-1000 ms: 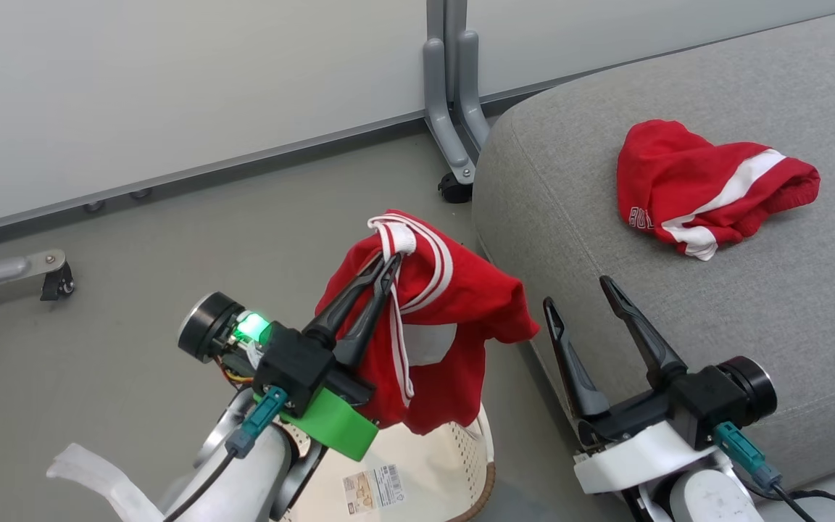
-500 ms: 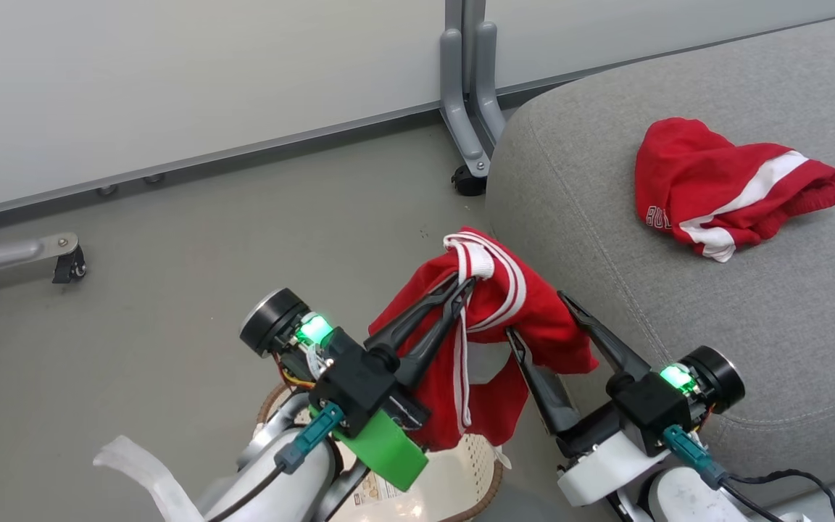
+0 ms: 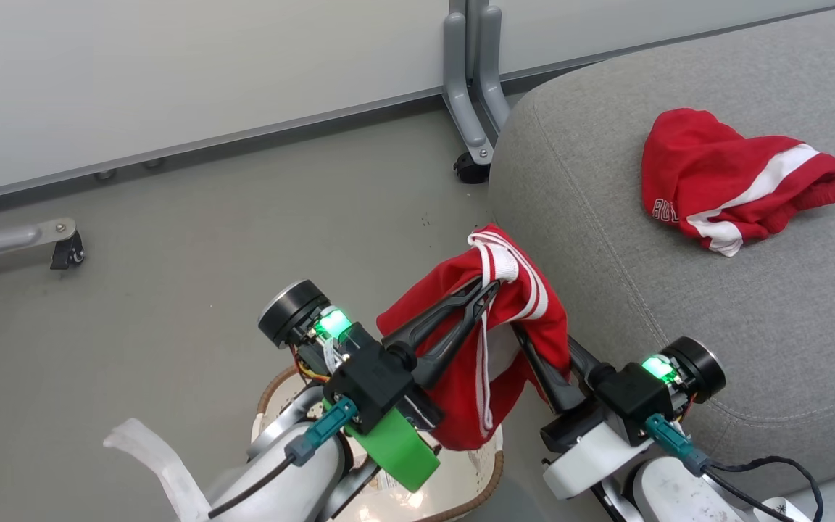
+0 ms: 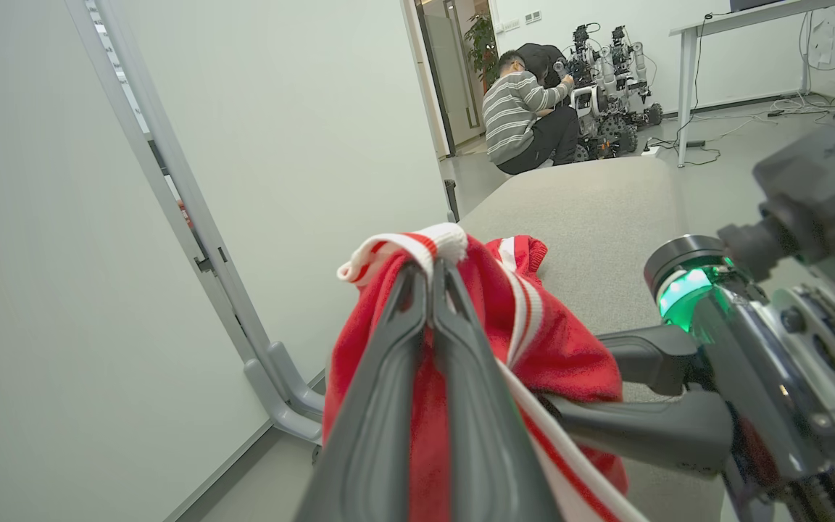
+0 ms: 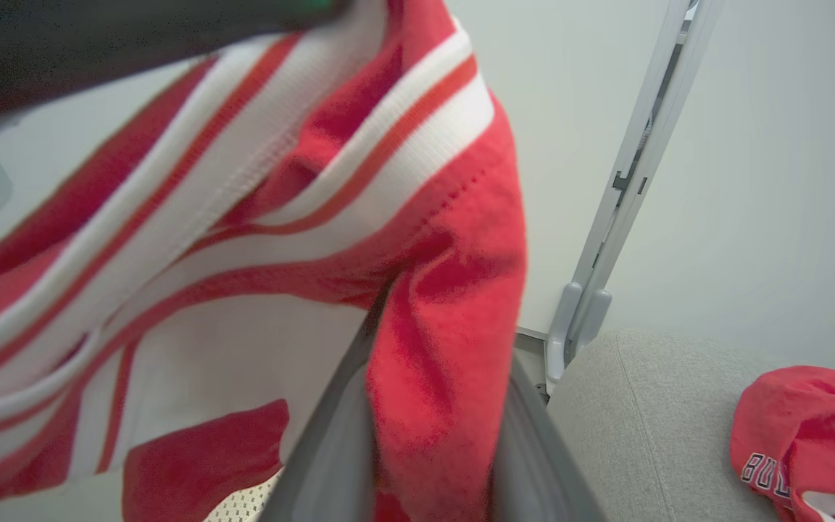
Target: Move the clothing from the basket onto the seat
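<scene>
We record the left gripper with its two long dark fingers pressed together on the white-and-red ribbed band of the first soft red fabric garment. The left wrist view confirms this: the fingers of that gripper meet at their tips with the band of the garment bunched over them. The garment hangs from this grip above the small cream-white perforated plastic basket. Its lower end lies over the basket's right wall in the head view, and we cannot tell whether it touches. The right gripper enters the hanging fabric from the seat side. In the right wrist view its two fingers stand on either side of a fold of the garment. The tips are hidden in the cloth, so we cannot tell whether this gripper is pinching the fold or merely straddling it. A green lamp is lit on each wrist. The held garment is just beside the rounded left edge of the large grey fabric-upholstered seat. The second red garment, with a white stripe and small white lettering, lies crumpled on the seat surface, well apart from both grippers. A grey metal partition foot stands on the floor behind the seat corner.
</scene>
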### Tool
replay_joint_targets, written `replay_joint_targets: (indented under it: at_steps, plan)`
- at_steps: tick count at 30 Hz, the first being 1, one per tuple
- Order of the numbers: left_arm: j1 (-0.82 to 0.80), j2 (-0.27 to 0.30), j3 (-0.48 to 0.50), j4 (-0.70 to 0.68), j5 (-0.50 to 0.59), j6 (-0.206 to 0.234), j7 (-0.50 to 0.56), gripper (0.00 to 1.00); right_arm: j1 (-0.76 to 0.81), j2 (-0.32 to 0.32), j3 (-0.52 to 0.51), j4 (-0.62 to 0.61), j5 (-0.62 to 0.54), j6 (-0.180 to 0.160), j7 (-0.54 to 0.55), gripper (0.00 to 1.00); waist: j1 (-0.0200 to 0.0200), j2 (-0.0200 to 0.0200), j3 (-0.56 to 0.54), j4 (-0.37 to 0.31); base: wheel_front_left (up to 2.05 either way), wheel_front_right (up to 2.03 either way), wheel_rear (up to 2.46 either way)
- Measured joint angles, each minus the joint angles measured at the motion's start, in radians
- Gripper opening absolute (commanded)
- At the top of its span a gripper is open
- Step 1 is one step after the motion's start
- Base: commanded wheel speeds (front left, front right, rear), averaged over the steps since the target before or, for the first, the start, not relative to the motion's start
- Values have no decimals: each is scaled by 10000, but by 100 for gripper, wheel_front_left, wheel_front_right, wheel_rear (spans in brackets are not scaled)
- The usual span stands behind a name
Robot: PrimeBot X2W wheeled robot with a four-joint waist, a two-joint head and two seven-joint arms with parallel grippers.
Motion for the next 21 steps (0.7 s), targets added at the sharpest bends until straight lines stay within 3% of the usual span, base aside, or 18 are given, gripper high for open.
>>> replay_joint_targets:
  at_steps: [13, 14, 16, 17, 21]
  plan:
    - [-76, 132, -136, 405, -543, -44, 8, 0, 107, 165, -362, -397, 146, 0, 0, 0, 0, 0, 90, -90, 0, 0, 0]
    - [-76, 134, -128, 410, -571, -42, 38, 5, 121, 188, -431, -453, 146, 0, 0, 0, 1, 0, 92, -96, 0, 0, 0]
    - [-76, 134, -119, 416, -612, -33, 75, 91, 155, 228, -512, -504, 138, 0, 0, 0, 0, 0, 90, -101, 0, 0, 0]
    - [-76, 134, -113, 412, -616, 2, 82, 100, 172, 249, -537, -514, 134, 0, 0, 0, 0, 0, 88, -105, 0, 0, 0]
    - [-75, 134, -79, 380, -702, 102, 94, 100, 188, 295, -658, -527, 104, 0, 0, 0, 1, 0, 113, -111, 0, 0, 0]
